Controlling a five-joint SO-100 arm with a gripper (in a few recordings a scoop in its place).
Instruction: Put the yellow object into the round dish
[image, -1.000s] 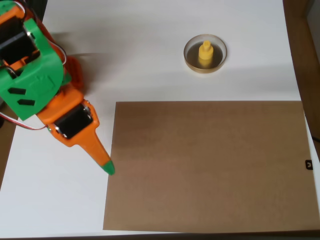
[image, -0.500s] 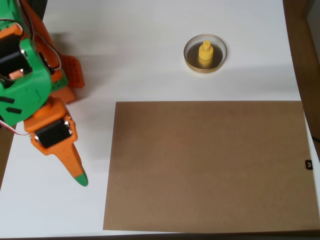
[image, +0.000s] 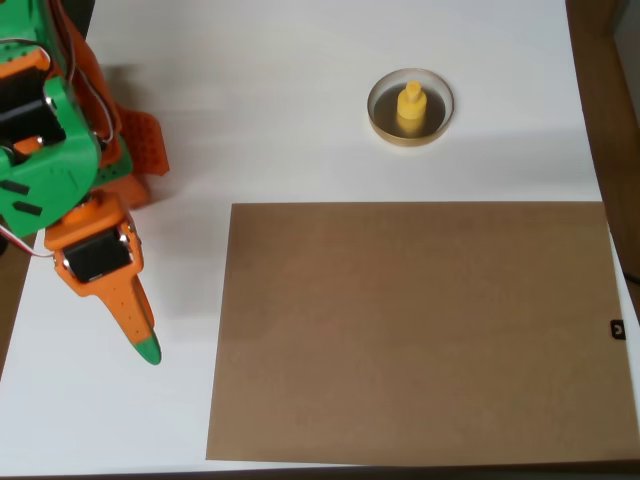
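The pincer (image: 143, 343) hangs at the left of the overhead view, its green tip over the white worktop (image: 300, 120), holding nothing; its fingers look drawn together, though I cannot tell for sure. Well apart, far and to the right, the yellow object (image: 411, 105) stands upright inside the round dish (image: 411, 136). The task looks done, with nothing left but parking the arm. A brown cardboard sheet (image: 415, 330) covers the near right of the worktop; dark wood shows at the right edge
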